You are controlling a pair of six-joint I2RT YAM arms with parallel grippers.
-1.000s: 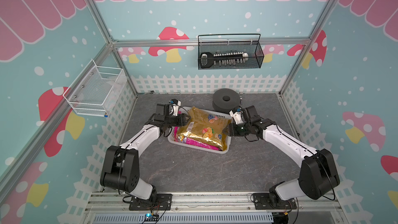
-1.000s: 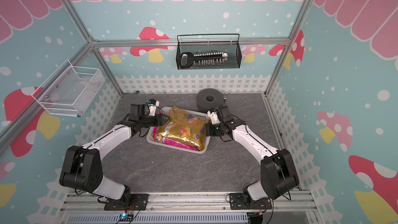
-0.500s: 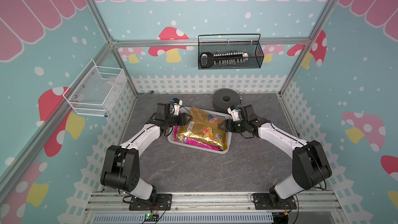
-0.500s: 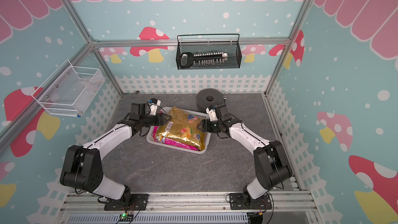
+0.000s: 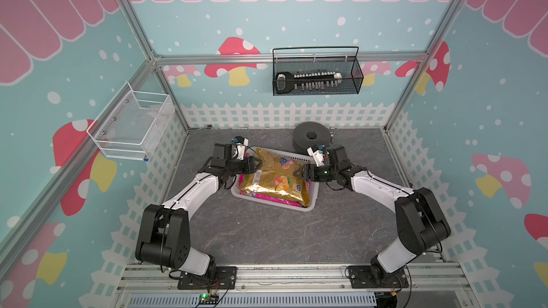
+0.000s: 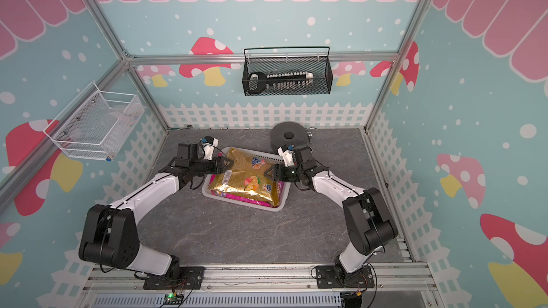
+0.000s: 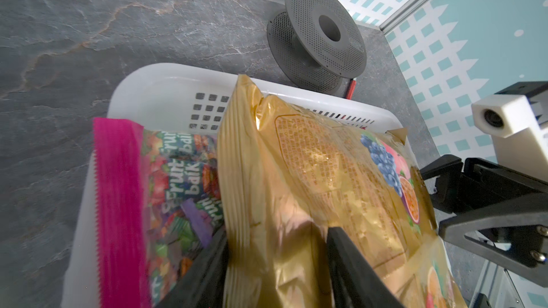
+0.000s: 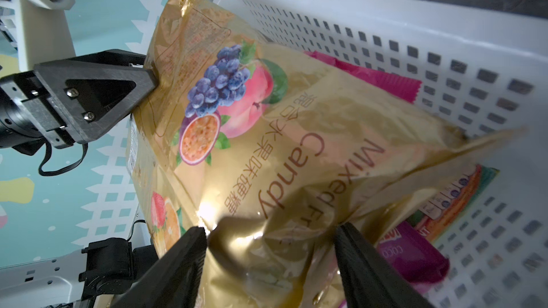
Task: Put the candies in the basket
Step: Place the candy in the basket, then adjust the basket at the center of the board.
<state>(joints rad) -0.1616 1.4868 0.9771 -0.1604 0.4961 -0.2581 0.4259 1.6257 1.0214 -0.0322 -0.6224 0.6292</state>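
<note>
Gold bag: the gold bag (image 5: 274, 179) lies tilted on top of the pile in the basket (image 5: 313, 200). One corner stands up above the far rim, and the bag covers nearly everything under it.
Under it: in my left wrist view the magenta bag (image 7: 118, 191) shows with its toothed edge. In my right wrist view only a strip of the magenta bag, a purple pack corner (image 8: 412, 250) and an orange-and-green strip (image 8: 474, 188) come out (their print is too blurred for me to read).
Basket floor: hidden by the bags in every view.
My left claw: the left gripper (image 5: 257, 165) is part open around the left edge of the gold bag. How deep the foil goes between my fingers I cannot see.
My right claw: the right gripper (image 5: 299, 171) is released, with its jaws wide and the bulge of the bag between them. One fingertip (image 8: 198, 235) touches the foil; for the other I cannot tell.
Red stick: only a short piece of the thin red stick (image 7: 352, 88) shows, between the basket and the grey spool (image 7: 320, 40).
Since a second ago: my right claw has spread its jaws and come closer in over the basket, with the elbow folded more. My left claw is where it was; the gold bag has shifted a little to the left.
</note>
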